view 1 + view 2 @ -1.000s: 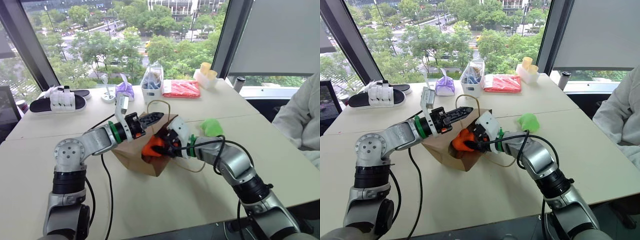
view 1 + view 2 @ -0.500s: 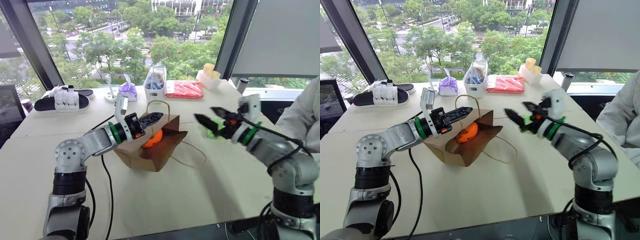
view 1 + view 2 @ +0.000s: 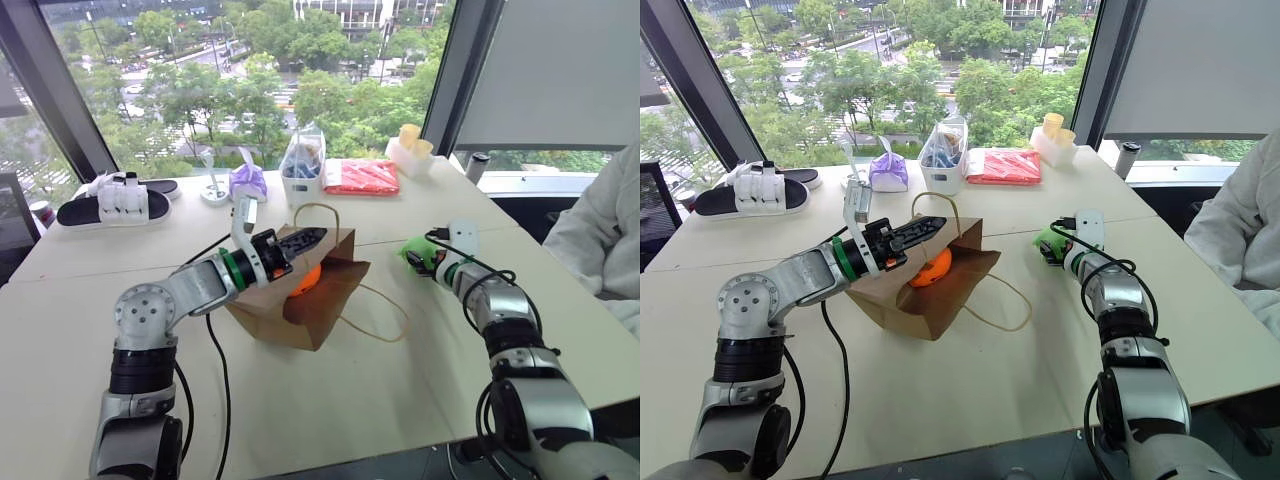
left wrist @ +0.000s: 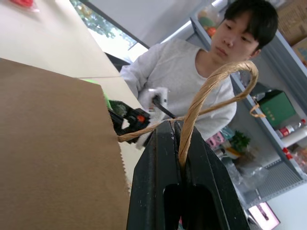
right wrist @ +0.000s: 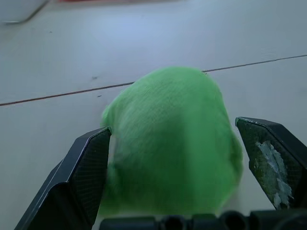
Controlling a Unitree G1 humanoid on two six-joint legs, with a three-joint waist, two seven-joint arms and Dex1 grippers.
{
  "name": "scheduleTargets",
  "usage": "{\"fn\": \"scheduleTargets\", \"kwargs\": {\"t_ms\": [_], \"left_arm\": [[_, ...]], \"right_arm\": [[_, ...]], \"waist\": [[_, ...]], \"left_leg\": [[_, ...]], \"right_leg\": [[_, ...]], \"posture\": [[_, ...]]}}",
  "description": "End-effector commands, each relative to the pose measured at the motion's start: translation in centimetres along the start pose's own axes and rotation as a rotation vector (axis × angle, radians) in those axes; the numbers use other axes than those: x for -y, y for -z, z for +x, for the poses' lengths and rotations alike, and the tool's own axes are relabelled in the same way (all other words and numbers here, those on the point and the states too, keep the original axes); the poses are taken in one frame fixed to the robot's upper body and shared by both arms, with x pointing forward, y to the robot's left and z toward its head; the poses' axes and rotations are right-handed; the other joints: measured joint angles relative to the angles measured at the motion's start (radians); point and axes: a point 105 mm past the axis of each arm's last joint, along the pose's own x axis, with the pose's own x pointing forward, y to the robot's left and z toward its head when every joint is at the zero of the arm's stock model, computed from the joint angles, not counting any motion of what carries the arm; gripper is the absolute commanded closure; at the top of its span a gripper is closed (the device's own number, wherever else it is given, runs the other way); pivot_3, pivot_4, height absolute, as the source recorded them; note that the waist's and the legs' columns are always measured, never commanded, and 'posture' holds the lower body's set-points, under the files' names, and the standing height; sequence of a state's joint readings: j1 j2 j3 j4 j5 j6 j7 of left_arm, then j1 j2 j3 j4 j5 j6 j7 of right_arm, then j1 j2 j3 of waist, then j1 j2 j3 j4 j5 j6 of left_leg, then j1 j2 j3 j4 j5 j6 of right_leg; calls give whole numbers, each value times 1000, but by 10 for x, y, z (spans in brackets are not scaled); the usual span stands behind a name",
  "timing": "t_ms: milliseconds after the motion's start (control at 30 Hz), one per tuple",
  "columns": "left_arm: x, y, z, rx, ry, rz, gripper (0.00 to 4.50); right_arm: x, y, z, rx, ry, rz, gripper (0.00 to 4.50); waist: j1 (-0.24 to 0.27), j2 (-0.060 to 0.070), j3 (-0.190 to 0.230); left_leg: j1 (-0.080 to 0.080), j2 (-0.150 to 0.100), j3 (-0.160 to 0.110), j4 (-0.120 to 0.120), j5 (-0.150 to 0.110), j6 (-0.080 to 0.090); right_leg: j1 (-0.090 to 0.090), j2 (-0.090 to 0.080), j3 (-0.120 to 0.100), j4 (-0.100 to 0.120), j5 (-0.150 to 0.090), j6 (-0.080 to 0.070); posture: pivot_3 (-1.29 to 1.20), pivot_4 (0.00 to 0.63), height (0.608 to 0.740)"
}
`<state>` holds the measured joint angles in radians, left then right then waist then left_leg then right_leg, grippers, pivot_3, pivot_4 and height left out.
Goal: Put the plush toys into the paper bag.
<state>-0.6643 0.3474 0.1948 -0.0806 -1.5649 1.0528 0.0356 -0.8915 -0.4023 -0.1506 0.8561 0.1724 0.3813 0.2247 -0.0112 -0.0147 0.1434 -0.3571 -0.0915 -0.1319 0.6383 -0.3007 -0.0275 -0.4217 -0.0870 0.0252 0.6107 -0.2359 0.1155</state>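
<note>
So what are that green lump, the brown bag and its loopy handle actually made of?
The fuzzy light green plush toy, between the right end effector's open fingers, looks like soft matte fleece. The plain brown paper bag looks like stiff kraft paper, creased and dull. Its thin loop handle, pinched in the left end effector, looks like twisted paper cord, with visible spiral strands.

I get soft daylight from the tall glass windows (image 3: 250,80) ahead; it falls evenly on the pale flat surface (image 3: 330,400), bright without glare; shadows under the brown kraft paper bag (image 3: 300,300) are faint; window frames bow at the head views' edges; the fuzzy light green plush toy (image 5: 172,143) is blurred close up; in my left wrist view the background shelves are soft.
</note>
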Motion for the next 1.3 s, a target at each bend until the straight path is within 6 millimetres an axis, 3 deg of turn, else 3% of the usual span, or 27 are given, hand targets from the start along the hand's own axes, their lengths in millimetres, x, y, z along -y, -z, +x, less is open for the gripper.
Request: {"fn": "scheduleTargets", "kwargs": {"t_ms": [33,233,267,333,433,500,567,633,767,867,967,1133,1300], "left_arm": [[11,-7,-5,40,20,35,4500],[10,-8,-10,56,1,36,4500],[10,-8,-10,55,2,36,4500],[11,-8,-10,54,4,35,4500],[11,-7,-8,49,8,37,4500],[12,-7,-7,45,13,37,4500],[12,-7,-6,42,19,33,4500],[11,-7,-4,41,26,21,4500],[10,-7,-2,33,31,18,4500],[9,-9,0,31,35,21,4500],[9,-10,1,30,38,23,4500],[11,-10,3,28,46,28,4500],[11,-9,4,26,47,29,4500]], "right_arm": [[1,4,5,-6,12,-6,1305],[-2,5,8,-14,-4,-22,4200],[-1,5,8,-14,-3,-26,4490],[0,-1,7,16,-5,-57,4490],[-1,-41,-6,192,-68,-124,4490],[-9,-62,-25,265,-159,-205,4490],[-28,-75,-57,287,-331,-270,4490],[-47,-78,-90,273,-479,-293,4490],[-64,-77,-128,239,-614,-237,4490],[-97,-64,-155,185,-764,-240,4490],[-115,-55,-160,147,-813,-249,4490],[-144,-27,-145,70,-822,-354,4490],[-168,-26,-127,76,-836,-380,4490]], "waist": [[-1,0,0],[-3,-1,0],[-3,-1,0],[-2,-1,0],[-1,0,0],[0,0,0],[0,1,0],[0,1,0],[-2,0,0],[5,0,0],[7,0,0],[10,-1,0],[18,-1,0]], "left_leg": [[0,0,0,0,0,0],[1,0,0,0,0,0],[2,0,0,1,0,0],[2,0,0,3,0,0],[1,0,0,4,0,0],[0,0,-1,4,0,0],[-3,-1,-2,3,0,0],[-4,-1,-3,3,0,1],[-1,0,-3,1,-1,0],[0,1,-3,2,0,0],[0,0,-3,3,0,0],[0,0,-3,4,0,0],[-1,0,-2,4,0,0]], "right_leg": [[0,0,0,0,0,0],[2,0,0,0,0,0],[2,0,0,0,0,0],[3,1,0,0,0,0],[3,1,0,0,0,0],[2,1,0,0,0,0],[0,0,0,1,0,0],[-2,0,-1,1,0,0],[-2,0,0,1,0,0],[0,0,-1,0,0,0],[1,0,-1,0,0,0],[0,0,-1,0,0,0],[-1,0,0,1,0,0]], "posture": [[0,150,740],[0,150,740],[0,150,740],[0,150,740],[0,150,740],[0,150,740],[0,150,740],[0,150,740],[0,150,740],[0,150,740],[0,150,740],[0,150,740],[0,150,740]]}}
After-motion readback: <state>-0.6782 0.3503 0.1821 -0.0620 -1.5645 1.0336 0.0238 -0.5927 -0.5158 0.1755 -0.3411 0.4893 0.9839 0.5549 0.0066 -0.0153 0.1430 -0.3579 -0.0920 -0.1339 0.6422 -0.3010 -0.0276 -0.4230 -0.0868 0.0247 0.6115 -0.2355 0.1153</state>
